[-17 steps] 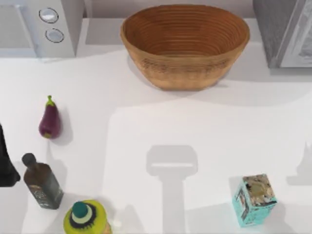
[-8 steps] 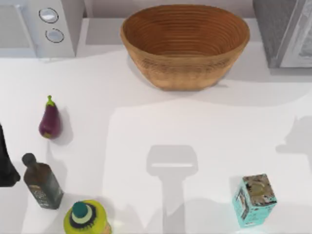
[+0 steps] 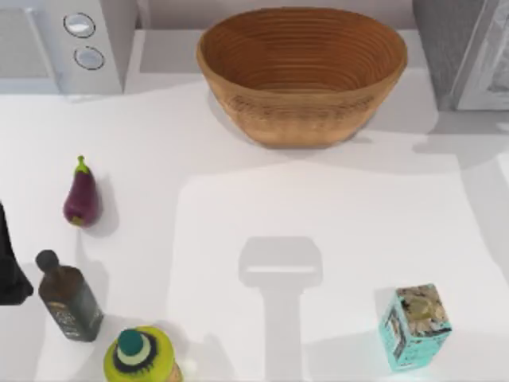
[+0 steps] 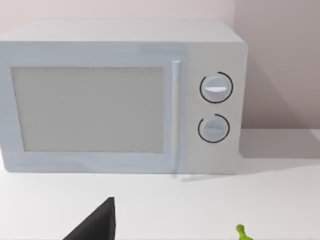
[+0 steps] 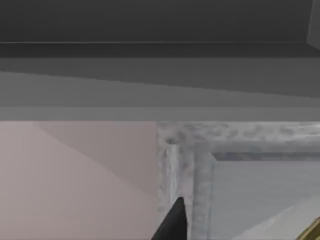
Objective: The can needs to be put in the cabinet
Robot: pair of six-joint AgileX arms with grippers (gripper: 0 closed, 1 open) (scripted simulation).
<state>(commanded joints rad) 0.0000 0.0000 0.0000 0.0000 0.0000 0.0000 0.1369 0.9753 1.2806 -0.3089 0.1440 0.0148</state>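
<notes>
Grey speckled cabinet (image 5: 175,145) fills the right wrist view, a gold sliver of the can (image 5: 312,231) at the edge, seemingly carried. Whether either end effector is clamped, one cannot tell. Rigid, smooth tin: best pinched mid-wall.

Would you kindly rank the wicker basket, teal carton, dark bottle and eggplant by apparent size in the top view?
1. Wicker basket, clearly largest.
2. Teal carton and dark bottle: similar, too close to rank.
3. Eggplant, smallest.

Cabinet (image 3: 465,52) apparently right of basket (image 3: 302,72).
</notes>
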